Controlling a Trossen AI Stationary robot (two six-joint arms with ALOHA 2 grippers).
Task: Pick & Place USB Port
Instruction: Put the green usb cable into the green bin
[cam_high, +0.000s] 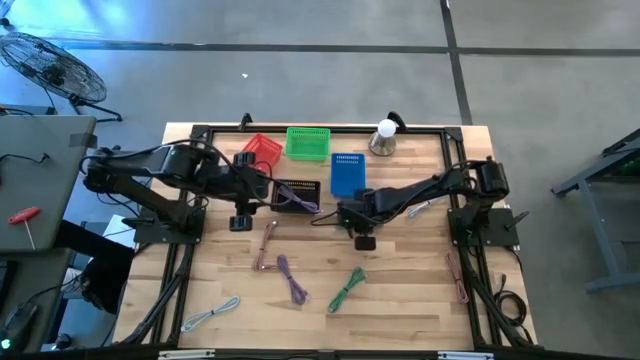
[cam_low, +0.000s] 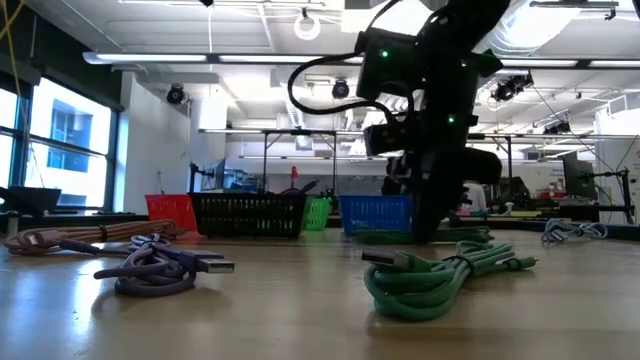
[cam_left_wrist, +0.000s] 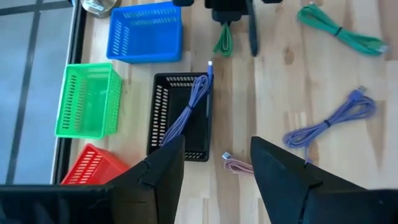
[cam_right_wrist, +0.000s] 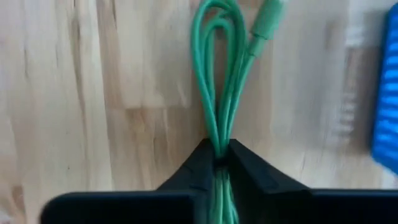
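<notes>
Right hand (cam_right_wrist: 217, 158): closed on the looped green USB cable (cam_right_wrist: 221, 81), mid-desk, just near of the blue plastic basket (cam_high: 347, 174).
Left hand (cam_left_wrist: 217, 171): open, high over the table, just left of the black basket (cam_left_wrist: 181, 115).
Right wrist view only: the pinch itself.

Both arms are matte black, built of chunky jointed segments on black frame bases bolted at the table's sides. Black cables loop loosely off the right arm (cam_low: 440, 90), where small green indicator lights glow. The left gripper's (cam_left_wrist: 214, 171) fingers are broad, dark, angular wedges.
</notes>
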